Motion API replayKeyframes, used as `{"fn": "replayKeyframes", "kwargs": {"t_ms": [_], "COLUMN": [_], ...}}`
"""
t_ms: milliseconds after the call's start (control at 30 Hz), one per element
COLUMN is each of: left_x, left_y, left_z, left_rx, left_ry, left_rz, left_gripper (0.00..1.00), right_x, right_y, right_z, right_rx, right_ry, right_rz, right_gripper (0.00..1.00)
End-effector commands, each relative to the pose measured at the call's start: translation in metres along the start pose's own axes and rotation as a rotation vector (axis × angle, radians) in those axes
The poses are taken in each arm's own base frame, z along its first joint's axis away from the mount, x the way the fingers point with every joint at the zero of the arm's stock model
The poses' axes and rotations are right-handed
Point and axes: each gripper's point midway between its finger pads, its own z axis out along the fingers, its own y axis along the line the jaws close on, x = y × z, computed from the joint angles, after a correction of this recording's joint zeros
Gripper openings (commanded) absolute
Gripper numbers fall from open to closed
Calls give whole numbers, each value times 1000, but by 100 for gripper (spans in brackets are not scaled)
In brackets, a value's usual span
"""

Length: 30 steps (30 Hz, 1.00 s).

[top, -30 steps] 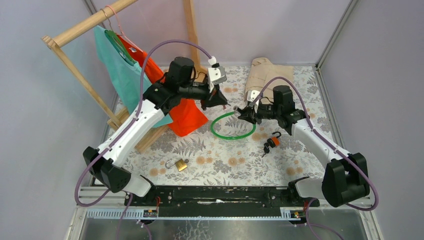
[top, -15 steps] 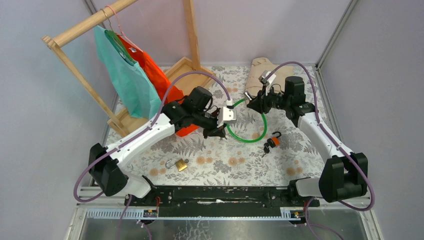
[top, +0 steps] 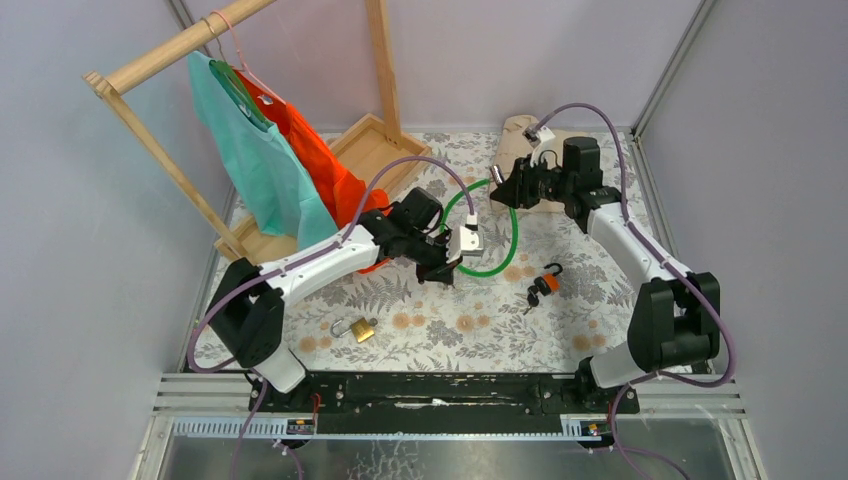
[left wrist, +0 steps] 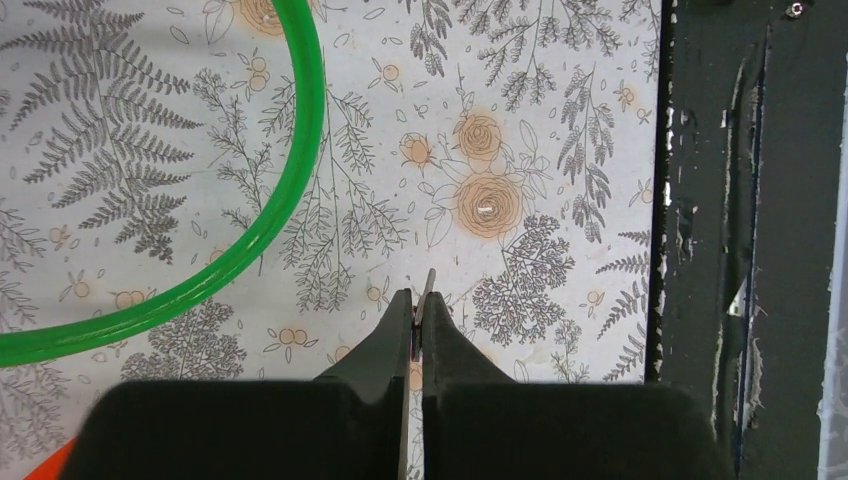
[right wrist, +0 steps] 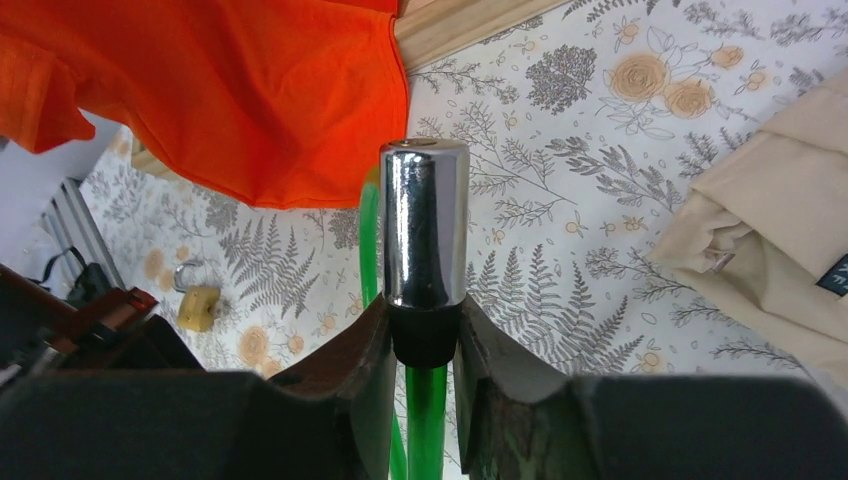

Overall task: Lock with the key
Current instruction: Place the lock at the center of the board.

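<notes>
Two arms at work over a desk [top: 470, 330] with a floral cover

Item 1, left gripper [left wrist: 417, 305]: jaws pressed together on the key [left wrist: 429, 285]. Only a thin sliver of blade shows, at the centre of the left wrist view. Its long axis runs up the frame, tip pointing away from the jaws and leaning slightly right.

Item 2, right gripper [right wrist: 425, 330]: jaws clamped on the dark collar of the green cable lock [top: 513, 235]. The chrome barrel [right wrist: 424, 220] stands straight up the frame beyond the jaws. From above, at upper centre, the barrel points towards frame left. The green loop curves down to the left gripper, lower left of it.

Item 3, brass padlock [top: 360, 328]: lower left of centre on the desk, well apart from both grippers.

Item 4, black padlock [top: 543, 284] with orange part: just right of the loop
</notes>
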Motion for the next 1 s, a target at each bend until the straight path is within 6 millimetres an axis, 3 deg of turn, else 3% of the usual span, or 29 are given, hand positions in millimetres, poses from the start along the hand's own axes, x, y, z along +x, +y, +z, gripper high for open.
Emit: {"fn": "replayKeyframes", "kwargs": {"t_ms": [0, 233, 400, 633, 767, 967], "left_x": [-5, -6, -2, 10, 8, 11], "left_y": [9, 9, 2, -2, -3, -2], "left_z": [10, 0, 3, 11, 11, 15], "left_rx": [-25, -58, -20, 6, 12, 21], "left_ry": [-29, -35, -34, -9, -16, -10], "left_rz": [8, 54, 55, 21, 19, 10], "left_gripper": [0, 0, 0, 0, 0, 3], "right_x": [-27, 8, 13, 23, 42, 52], "right_y": [6, 12, 10, -22, -48, -72], "right_z": [4, 26, 52, 94, 113, 128], "right_rx": [-23, -72, -108, -96, -65, -52], "right_ry": [-58, 1, 22, 66, 139, 210], "right_rz": [65, 128, 160, 208, 214, 214], "right_gripper": [0, 0, 0, 0, 11, 33]}}
